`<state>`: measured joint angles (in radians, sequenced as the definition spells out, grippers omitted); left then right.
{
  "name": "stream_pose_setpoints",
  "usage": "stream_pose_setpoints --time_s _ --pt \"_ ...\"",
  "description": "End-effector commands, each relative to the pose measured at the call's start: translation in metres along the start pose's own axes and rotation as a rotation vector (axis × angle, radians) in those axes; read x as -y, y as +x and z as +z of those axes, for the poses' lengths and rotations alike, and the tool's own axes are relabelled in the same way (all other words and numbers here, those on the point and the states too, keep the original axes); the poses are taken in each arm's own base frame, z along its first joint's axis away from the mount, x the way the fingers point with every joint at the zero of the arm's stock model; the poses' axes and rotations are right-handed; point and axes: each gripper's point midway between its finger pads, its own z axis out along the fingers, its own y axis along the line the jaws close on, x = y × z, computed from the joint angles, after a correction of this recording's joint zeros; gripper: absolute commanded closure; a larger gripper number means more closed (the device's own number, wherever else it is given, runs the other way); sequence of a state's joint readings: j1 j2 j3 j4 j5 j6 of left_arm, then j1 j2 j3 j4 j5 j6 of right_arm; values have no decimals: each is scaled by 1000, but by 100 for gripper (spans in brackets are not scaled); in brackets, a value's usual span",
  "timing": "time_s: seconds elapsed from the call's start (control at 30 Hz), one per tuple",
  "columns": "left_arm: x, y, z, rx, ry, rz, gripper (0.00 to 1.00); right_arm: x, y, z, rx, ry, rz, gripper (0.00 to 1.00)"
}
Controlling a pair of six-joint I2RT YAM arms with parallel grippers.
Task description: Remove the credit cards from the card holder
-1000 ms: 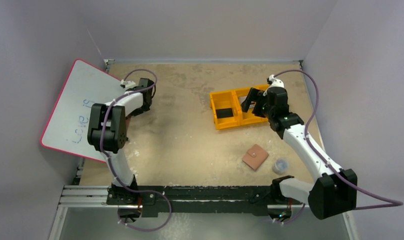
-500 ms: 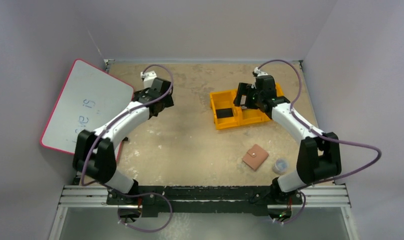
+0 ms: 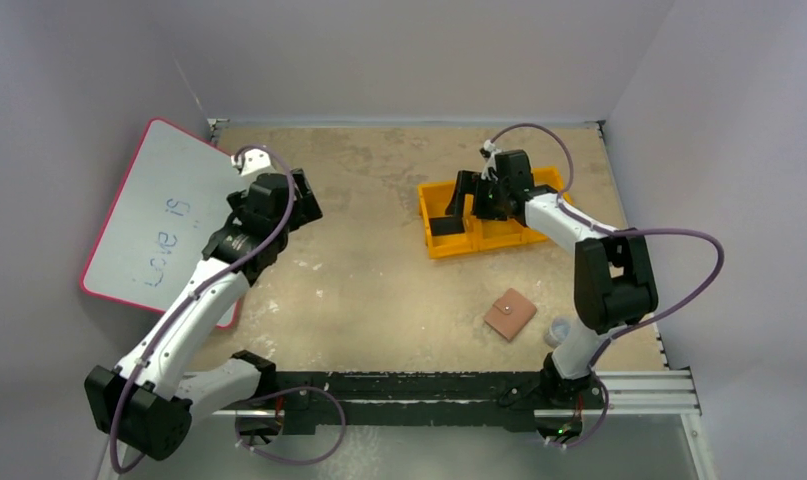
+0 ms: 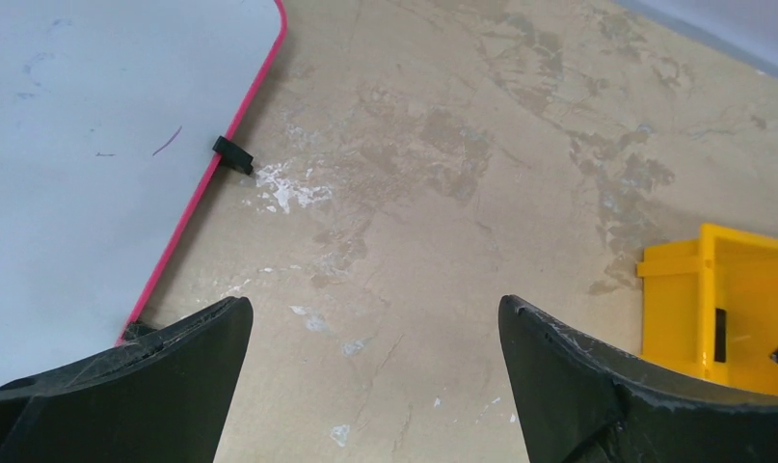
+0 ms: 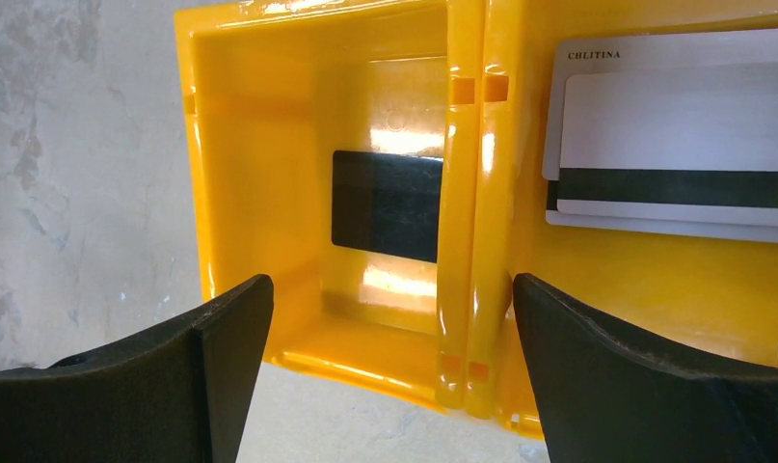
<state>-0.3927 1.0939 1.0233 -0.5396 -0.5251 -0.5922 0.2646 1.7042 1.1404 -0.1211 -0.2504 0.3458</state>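
Observation:
The card holder is a tan-brown leather wallet with a snap, lying folded on the table at the near right, apart from both grippers. Two pale blue-grey credit cards with dark stripes lie stacked in one compartment of the orange tray. A black card lies in the tray's neighbouring compartment. My right gripper hovers over the tray's left compartment, open and empty. My left gripper is open and empty above bare table, far left of the wallet.
A pink-rimmed whiteboard leans at the left edge and also shows in the left wrist view. A small clear cup stands just right of the wallet. A corner of the tray shows in the left wrist view.
My right gripper has moved left across the orange tray. My left gripper swung out to the right, then back left and nearer. The wallet has not moved.

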Motion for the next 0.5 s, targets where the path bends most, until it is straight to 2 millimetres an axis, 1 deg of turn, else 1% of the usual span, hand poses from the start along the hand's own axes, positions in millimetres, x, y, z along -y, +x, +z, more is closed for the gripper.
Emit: stream_pose_setpoints --time_s 0.0,0.17,0.27,0.33,0.47 --pt "-4 -2 -9 31 24 -55 0 -38 -19 -1 47 -126 -37 5" --pt "-5 5 -16 11 49 -69 0 -47 -16 15 10 -111 -66 5" --pt "-8 8 -16 -1 35 -64 0 -53 -20 24 17 -77 -87 5" --pt "-8 11 -15 -11 30 -65 0 -61 -22 30 14 -78 -98 5" --pt "-10 17 -13 -25 22 -66 0 -81 -19 44 10 -63 -126 4"
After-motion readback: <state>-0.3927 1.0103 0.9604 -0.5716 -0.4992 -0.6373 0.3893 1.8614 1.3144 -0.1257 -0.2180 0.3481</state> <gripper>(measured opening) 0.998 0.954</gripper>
